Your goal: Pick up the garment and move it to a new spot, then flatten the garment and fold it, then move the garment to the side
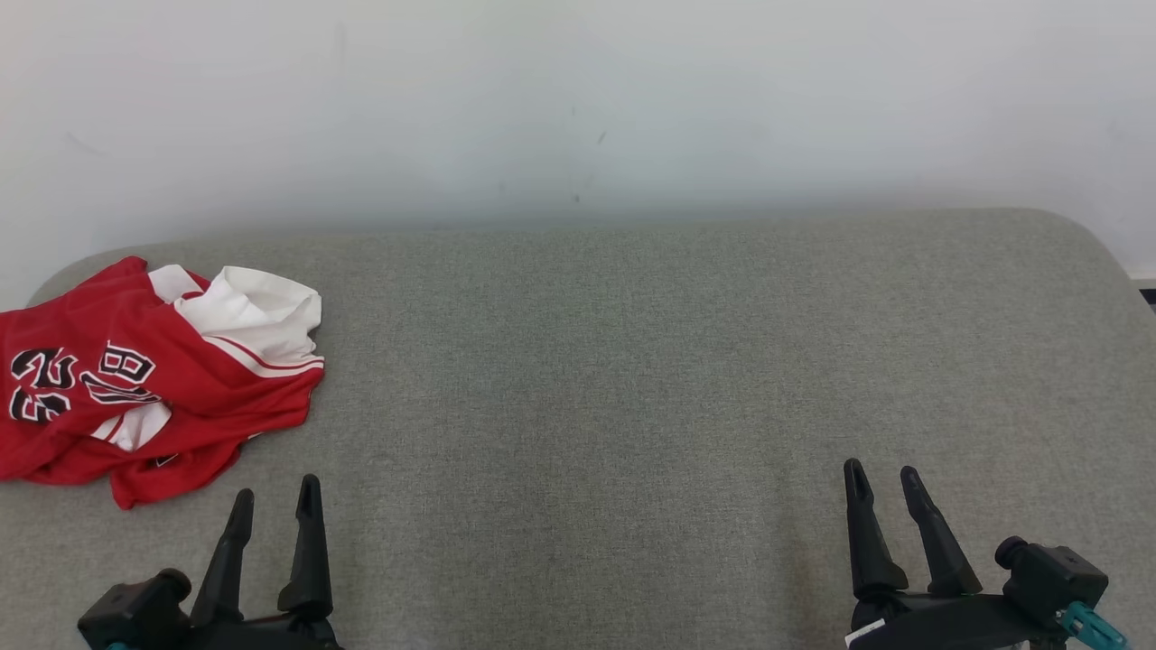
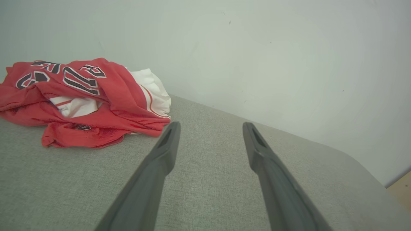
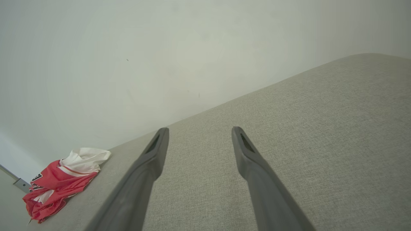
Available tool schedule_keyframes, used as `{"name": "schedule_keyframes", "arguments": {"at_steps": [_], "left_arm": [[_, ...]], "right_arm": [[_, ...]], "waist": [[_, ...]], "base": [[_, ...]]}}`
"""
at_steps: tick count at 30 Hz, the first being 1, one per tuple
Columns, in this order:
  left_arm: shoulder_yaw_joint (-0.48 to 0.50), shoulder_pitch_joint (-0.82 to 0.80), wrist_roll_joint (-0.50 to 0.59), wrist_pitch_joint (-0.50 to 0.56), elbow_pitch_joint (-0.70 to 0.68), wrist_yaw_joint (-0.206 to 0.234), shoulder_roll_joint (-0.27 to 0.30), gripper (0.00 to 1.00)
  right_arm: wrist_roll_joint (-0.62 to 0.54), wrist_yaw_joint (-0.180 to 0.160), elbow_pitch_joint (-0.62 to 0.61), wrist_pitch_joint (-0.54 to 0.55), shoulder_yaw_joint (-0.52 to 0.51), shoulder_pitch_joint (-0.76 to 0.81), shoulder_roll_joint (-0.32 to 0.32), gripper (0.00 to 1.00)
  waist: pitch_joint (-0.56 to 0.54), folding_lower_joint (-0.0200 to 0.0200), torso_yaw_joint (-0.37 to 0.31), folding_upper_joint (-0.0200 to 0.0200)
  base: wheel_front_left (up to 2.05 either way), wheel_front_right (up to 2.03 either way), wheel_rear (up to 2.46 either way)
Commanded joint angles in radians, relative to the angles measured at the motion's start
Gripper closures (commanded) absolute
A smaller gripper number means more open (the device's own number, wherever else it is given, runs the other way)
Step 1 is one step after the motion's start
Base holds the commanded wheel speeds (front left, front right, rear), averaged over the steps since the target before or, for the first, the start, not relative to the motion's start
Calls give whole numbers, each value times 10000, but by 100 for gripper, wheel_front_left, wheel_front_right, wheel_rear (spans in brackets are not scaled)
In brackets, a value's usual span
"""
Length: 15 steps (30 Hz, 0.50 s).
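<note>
The garment (image 1: 135, 388) is a red and white jersey with black lettering, lying crumpled at the far left of the grey fabric surface (image 1: 596, 379). My left gripper (image 1: 275, 496) stands open just in front of its near edge, nothing between the fingers. In the left wrist view the garment (image 2: 83, 102) lies up and to the left of the left gripper (image 2: 210, 126). My right gripper (image 1: 880, 474) is open at the lower right, far from the garment. In the right wrist view the garment (image 3: 61, 183) shows small at the lower left, away from the right gripper (image 3: 199, 130).
A pale wall (image 1: 578, 108) runs behind the grey surface. The surface has rounded corners at the back left and back right (image 1: 1075, 235). A strip of wooden floor (image 2: 401, 189) shows past its edge in the left wrist view.
</note>
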Motion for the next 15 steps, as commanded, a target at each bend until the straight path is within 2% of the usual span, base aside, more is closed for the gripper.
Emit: {"name": "schedule_keyframes", "arguments": {"at_steps": [1,15], "left_arm": [[-9,29,247,-111,-119,28,72,0],[59,125,1359,-418,-185,-58,72,0]], "right_arm": [[-212,-13,-98,-102,32,-4,-31,0],[-1477,-16,-182,-409,172,67,-34,0]], "waist": [[-4,0,-3,-1],[-34,0,16,-1]], "base": [[0,0,0],[0,0,0]]}}
